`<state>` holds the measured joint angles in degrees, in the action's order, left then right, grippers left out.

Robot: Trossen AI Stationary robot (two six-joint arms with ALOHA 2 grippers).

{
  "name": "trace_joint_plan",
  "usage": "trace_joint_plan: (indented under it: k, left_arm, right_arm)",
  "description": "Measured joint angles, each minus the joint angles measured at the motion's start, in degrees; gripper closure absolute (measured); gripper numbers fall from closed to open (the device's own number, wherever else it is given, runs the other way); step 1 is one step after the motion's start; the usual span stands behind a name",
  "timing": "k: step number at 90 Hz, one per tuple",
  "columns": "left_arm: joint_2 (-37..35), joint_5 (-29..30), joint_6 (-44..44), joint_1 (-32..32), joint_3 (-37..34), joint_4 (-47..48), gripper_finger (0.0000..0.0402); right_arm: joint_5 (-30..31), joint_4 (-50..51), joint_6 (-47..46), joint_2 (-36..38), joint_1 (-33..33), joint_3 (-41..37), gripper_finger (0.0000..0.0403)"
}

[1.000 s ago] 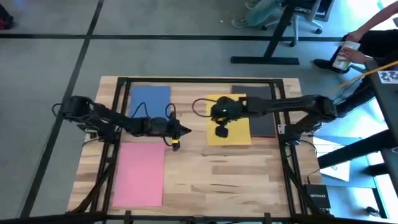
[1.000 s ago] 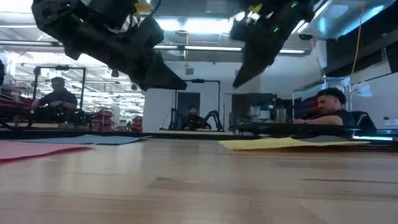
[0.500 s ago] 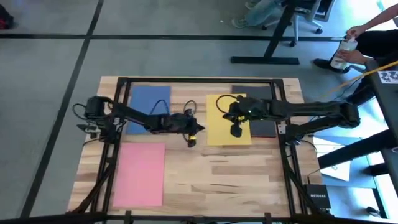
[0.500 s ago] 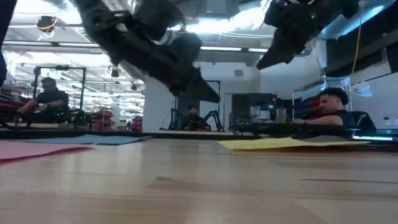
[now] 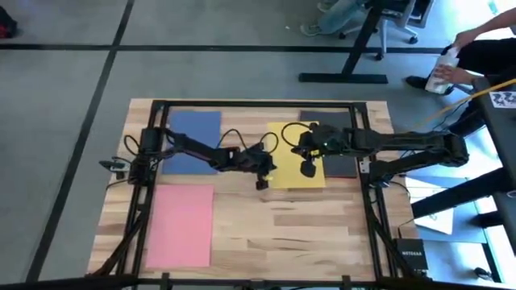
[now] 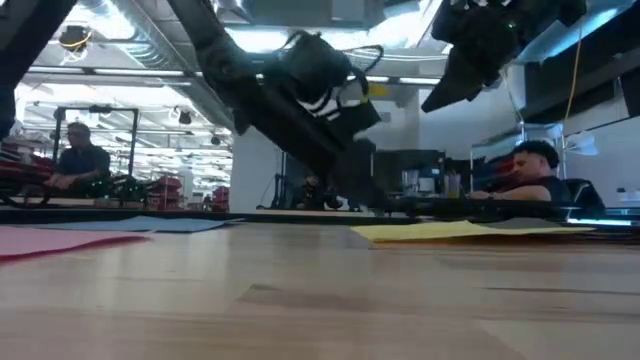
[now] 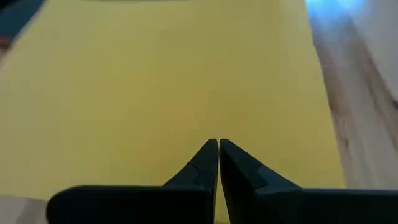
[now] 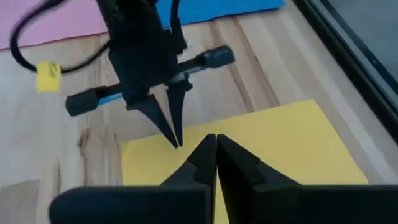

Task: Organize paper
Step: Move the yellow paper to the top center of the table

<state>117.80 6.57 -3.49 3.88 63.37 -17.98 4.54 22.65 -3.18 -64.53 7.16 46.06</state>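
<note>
left gripper (image 8: 174,138) pinched empty — tips at yellow sheet (image 5: 297,153) near-left corner | right gripper (image 5: 306,170) closed, empty — over sheet

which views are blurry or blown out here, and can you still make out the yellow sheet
Low view: ceiling lights glare behind the dark, backlit arms; the yellow sheet shows only as a thin edge-on strip. Left wrist view: soft and blurred, yellow filling it, left gripper shut. Right wrist view: sharper, right gripper shut over yellow. High view: evenly lit.

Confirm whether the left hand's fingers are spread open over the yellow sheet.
No: the left hand shows its two fingers pressed together above the yellow rectangular paper sheet.
</note>
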Motion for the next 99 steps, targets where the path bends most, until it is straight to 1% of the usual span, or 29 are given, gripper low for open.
trace_joint_plan:
  k: [8, 19, 33, 44, 59, 73, 85, 93, 99]
  left_arm:
    - [0.22, 1.13, 0.02, 0.00, 0.00, 2.26, 0.0402]
    - [0.10, 4.74, 0.18, 0.11, 0.08, 5.54, 0.0402]
    - [-0.33, 5.61, 0.67, 0.31, 0.33, 10.12, 0.0402]
    - [-0.98, 8.54, 2.10, 0.11, 0.35, 14.26, 0.0402]
    - [-3.48, 13.59, 3.54, -0.54, 0.14, 21.01, 0.0402]
    - [-6.39, 15.94, 4.40, -1.34, -0.18, 28.68, 0.0402]
    - [-7.43, 19.41, 5.23, -2.45, -0.28, 34.47, 0.0402]
    - [-7.45, 20.46, 5.85, -3.10, -0.30, 36.12, 0.0402]
    - [-7.63, 20.83, 5.88, -3.64, -1.16, 34.93, 0.0402]
  right_arm:
    - [0.00, 0.08, -0.09, 0.00, 0.00, 0.00, 0.0403]
    - [0.00, 0.78, -0.35, 0.00, 0.00, 0.00, 0.0403]
    - [-0.01, 1.65, -0.46, -0.01, 0.00, 0.00, 0.0403]
    - [-0.02, 2.20, -0.66, 0.00, 0.00, 0.00, 0.0403]
    - [-0.02, 3.21, -0.66, -0.02, 0.00, 0.00, 0.0403]
    - [-0.03, 3.64, -0.64, -0.02, 0.00, 0.00, 0.0403]
    - [-0.02, 4.70, -0.65, -0.02, 0.00, 0.00, 0.0403]
    - [-0.03, 5.01, -0.66, -0.02, 0.00, 0.00, 0.0403]
    - [-0.02, 5.02, -0.89, -0.02, -0.01, 0.00, 0.0403]
